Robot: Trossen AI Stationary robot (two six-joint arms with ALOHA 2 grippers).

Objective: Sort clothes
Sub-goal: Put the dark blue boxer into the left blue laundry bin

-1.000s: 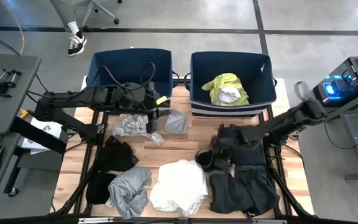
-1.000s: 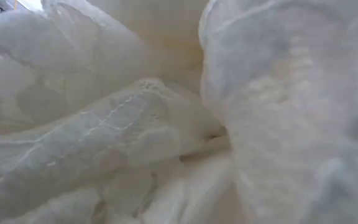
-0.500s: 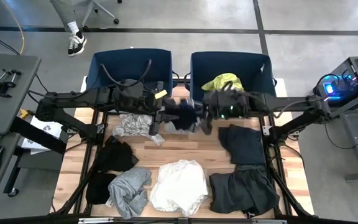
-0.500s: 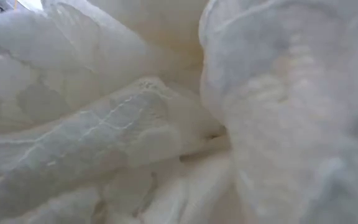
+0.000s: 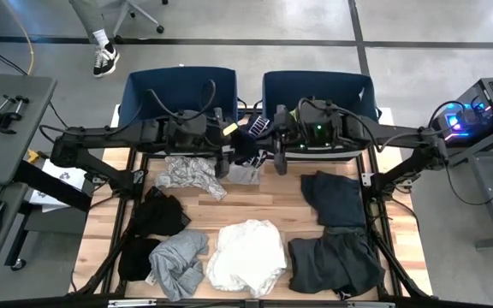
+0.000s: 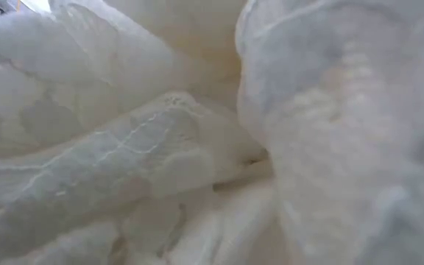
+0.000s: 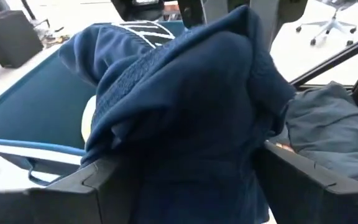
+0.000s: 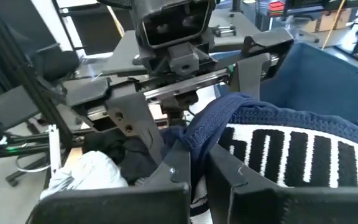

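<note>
A dark navy garment [image 5: 250, 144] with a white-striped band [image 8: 278, 155] hangs above the far middle of the table, between my two grippers. My right gripper [image 8: 197, 177] is shut on it and comes from the table's right [image 5: 274, 152]. My left gripper [image 7: 179, 180] faces it from the left [image 5: 232, 147]. It stands open, one finger on each side of the hanging garment. The other clothes lie on the table: patterned [image 5: 187, 174], grey [image 5: 178, 261], black [image 5: 157, 214], white [image 5: 246, 255] and dark [image 5: 334, 198]. My right gripper pinches a bunched edge of the navy garment [image 8: 199, 134], next to the striped band, between its two fingers. The fingers lie about level and point toward the table's left. The garment is lifted clear of the table and hangs slack below them. My left gripper has the cloth [image 7: 191, 124] filling the gap between its fingers; I cannot tell whether they touch it.
Two navy bins stand at the far edge, one on the left [image 5: 178, 85] and one on the right [image 5: 349, 90]. A small grey piece [image 5: 245, 174] lies under the grippers. A dark pile [image 5: 332, 261] lies near right. White cloth [image 6: 197, 147] fills the low view.
My right gripper has risen from the dark clothes at the right and swung toward the far middle of the table. It has tipped from pointing down to about level. It has carried the navy garment clear of the table to my left gripper.
</note>
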